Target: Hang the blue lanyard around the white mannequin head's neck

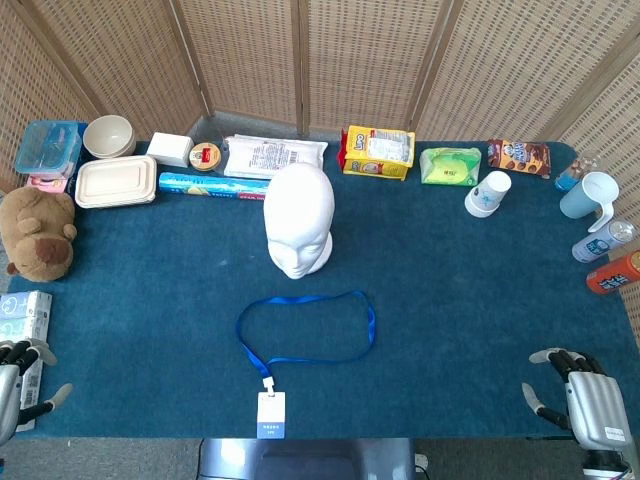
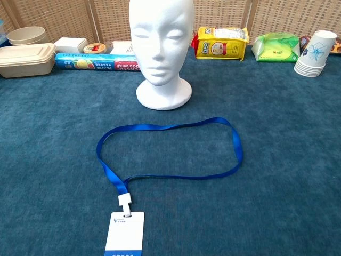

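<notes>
Only the head view shows the robot's body. The right hand (image 1: 583,398) is seen as a silver-grey metallic shell with small dark screws on the back plate, fingers black with pale grey tips. The left hand (image 1: 18,385) is finished alike: silver-grey casing, black-and-grey fingers, partly cut off by the frame edge.

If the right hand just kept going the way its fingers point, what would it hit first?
The right hand points up and slightly left across bare blue table. The way looks free at first; the white paper cup stack seems the first thing in line, though depth is uncertain.
</notes>
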`<state>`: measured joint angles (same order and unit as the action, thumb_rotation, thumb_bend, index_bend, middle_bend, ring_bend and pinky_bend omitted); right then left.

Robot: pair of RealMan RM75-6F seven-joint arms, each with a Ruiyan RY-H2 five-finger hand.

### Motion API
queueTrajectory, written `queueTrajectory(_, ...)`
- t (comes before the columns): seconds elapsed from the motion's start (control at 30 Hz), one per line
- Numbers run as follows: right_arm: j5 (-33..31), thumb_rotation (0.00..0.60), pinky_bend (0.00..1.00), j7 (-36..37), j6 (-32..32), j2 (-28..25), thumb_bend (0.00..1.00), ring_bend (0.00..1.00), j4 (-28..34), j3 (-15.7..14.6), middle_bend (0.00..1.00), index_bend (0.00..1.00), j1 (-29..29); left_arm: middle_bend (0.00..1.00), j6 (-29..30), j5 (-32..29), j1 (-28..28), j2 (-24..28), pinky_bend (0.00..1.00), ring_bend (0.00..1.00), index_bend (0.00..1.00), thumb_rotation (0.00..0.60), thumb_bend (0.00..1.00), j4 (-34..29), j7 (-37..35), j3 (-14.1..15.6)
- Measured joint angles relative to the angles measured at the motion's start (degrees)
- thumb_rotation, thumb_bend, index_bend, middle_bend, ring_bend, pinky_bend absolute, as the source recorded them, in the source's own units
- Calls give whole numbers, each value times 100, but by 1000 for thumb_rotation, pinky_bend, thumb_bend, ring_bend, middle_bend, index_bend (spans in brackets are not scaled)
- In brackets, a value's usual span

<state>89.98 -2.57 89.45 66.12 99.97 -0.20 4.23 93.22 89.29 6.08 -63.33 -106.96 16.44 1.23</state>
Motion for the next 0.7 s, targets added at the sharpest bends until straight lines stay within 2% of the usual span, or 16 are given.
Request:
queueTrajectory(0.5, 28, 520, 256, 163, -1, -80, 356, 372, 48, -10, 399, 396, -16, 384, -4, 17, -48, 48, 240, 349, 492, 557, 165, -89, -38, -48)
queueTrajectory(0.6, 69, 518, 320, 210, -43, -94, 357, 430, 73, -20, 416, 396, -53, 384, 5, 27, -55, 115, 240, 349, 491, 556, 165, -132, -98, -58)
queueTrajectory(0.7, 65, 519, 384, 235, -134, -95, 358, 443, 117, -17, 433, 396, -105, 384, -12, 26, -78, 168, 240, 349, 491, 554, 165, -158, -150, -73)
